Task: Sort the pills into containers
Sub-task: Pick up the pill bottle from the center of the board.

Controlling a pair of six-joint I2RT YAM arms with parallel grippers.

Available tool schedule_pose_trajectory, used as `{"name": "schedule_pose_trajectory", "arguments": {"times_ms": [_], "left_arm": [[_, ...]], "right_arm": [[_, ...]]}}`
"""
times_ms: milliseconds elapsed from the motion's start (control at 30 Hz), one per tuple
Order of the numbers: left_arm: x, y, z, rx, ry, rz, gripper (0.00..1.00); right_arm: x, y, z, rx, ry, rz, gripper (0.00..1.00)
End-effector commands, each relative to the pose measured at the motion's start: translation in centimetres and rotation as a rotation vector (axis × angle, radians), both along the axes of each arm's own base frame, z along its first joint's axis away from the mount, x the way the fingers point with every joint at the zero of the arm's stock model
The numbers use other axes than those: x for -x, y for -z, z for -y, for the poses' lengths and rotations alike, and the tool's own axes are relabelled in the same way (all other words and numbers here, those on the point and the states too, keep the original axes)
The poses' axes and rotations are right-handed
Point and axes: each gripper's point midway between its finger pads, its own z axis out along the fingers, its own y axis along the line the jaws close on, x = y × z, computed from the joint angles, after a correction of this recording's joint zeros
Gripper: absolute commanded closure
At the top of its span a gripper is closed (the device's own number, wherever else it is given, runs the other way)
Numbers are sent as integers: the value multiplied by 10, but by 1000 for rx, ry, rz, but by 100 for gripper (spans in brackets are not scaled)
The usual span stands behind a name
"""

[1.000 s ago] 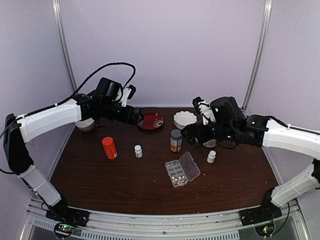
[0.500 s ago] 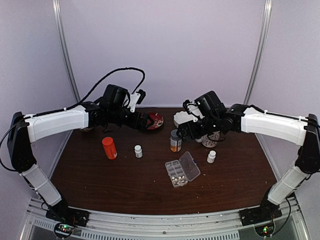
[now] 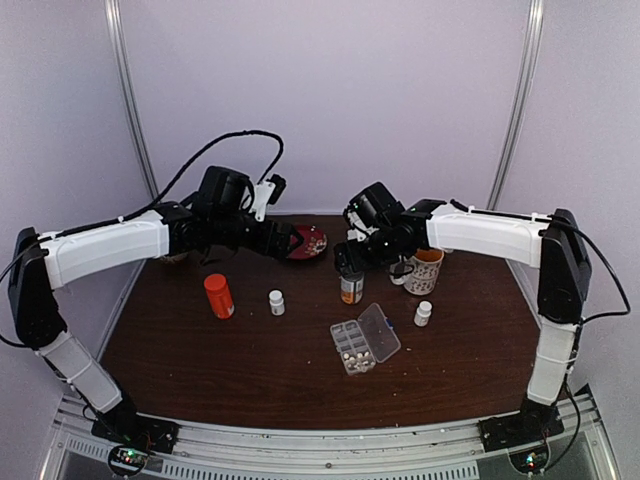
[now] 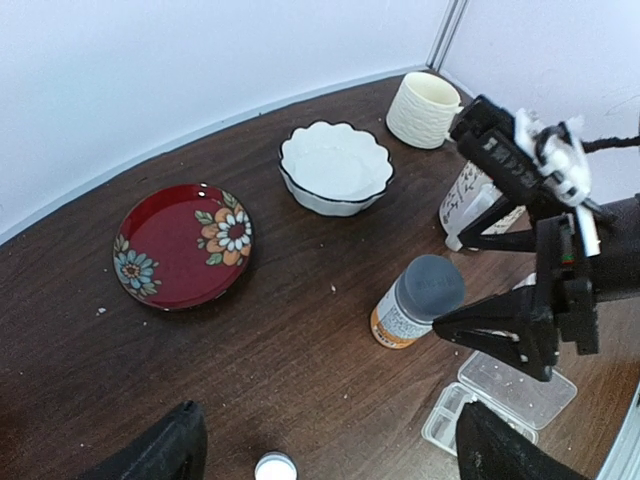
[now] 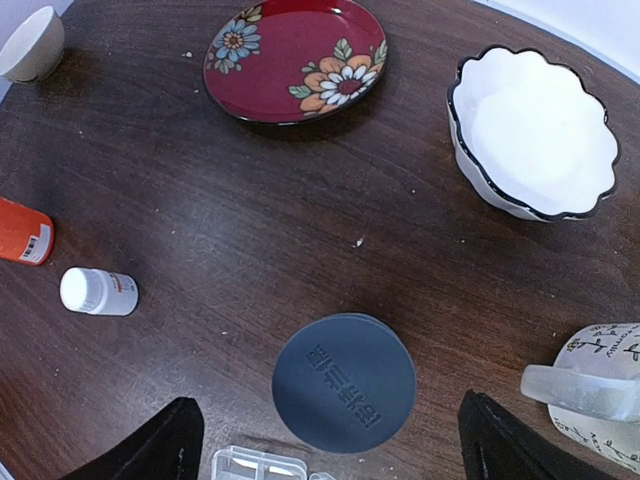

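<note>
Pale lilac walls are seen behind a dark wooden table; directions are given from above, with twelve o'clock at the far wall. Just toward five o'clock from the table's middle, the clear organizer box is laid flat, with its lid swung open toward two o'clock. The pills are seen as whitish specks inside the compartments; their number cannot be made out.

At twelve o'clock from the box, a grey-capped bottle is stood upright. The right gripper is held in the air above it with its fingers spread wide, and nothing is clamped. In the right wrist view the grey cap is framed between the two fingertips, with bare wood showing on either side.

The left gripper is held in the air by the nine o'clock rim of a red flowered plate, at eleven o'clock from the box. Its fingers are parted too, and nothing is held.

An orange bottle is stood at nine o'clock, and a small white bottle is placed between it and the box. A second white bottle is found at two o'clock from the box, with a patterned mug beyond it. A white scalloped bowl and a cream cup are set toward the far edge.
</note>
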Motion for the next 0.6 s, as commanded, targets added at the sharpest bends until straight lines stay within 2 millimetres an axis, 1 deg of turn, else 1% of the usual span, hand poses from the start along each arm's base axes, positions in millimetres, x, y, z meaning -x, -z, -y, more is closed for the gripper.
{"name": "schedule_pose_trajectory", "arguments": {"times_ms": [0, 100, 233, 333, 433, 567], "left_arm": [[2, -37, -13, 12, -23, 105, 10], [4, -43, -18, -3, -25, 124, 10], [8, -46, -21, -8, -21, 128, 10], [8, -45, -29, -19, -56, 143, 10], [11, -43, -33, -16, -60, 144, 9], [16, -43, -33, 8, -48, 154, 9]], "right_arm": [[-9, -2, 4, 55, 58, 13, 10], [-12, 0, 1, 67, 59, 14, 17], [-13, 5, -2, 97, 67, 14, 18], [-15, 9, -4, 127, 72, 11, 17], [-15, 15, -2, 170, 77, 4, 18], [-15, 18, 2, 193, 93, 3, 26]]}}
